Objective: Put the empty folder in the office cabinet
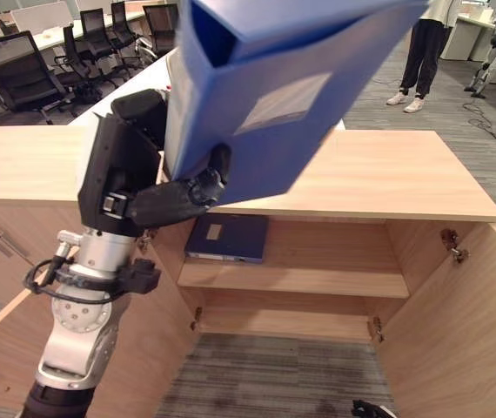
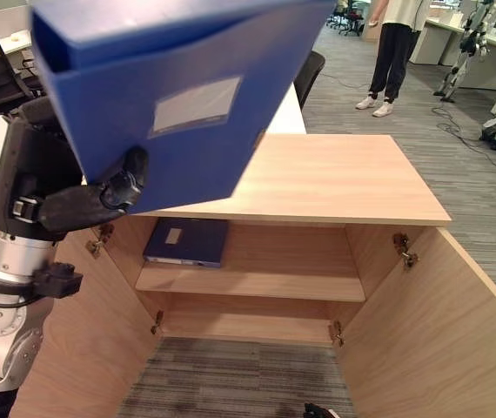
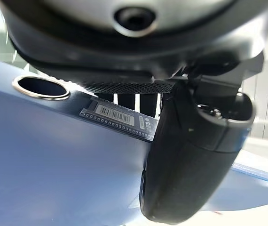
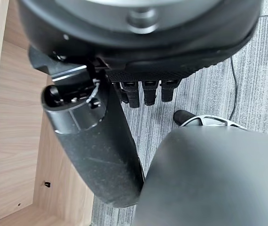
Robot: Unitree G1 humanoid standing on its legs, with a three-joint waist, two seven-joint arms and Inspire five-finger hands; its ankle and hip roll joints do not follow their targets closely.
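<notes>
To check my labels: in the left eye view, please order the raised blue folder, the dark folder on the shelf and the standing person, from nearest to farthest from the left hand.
1. Raised blue folder, held in the left hand.
2. Dark folder, lying on the cabinet's upper shelf, just below the hand.
3. Person, standing far behind the cabinet, on the right.

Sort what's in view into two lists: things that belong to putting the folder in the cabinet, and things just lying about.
Part of the job:
blue folder, held up by the left hand
open cabinet with its shelf

Just lying about:
dark blue folder already flat on the shelf
office chairs
person standing behind
right hand, idle over the floor
</notes>
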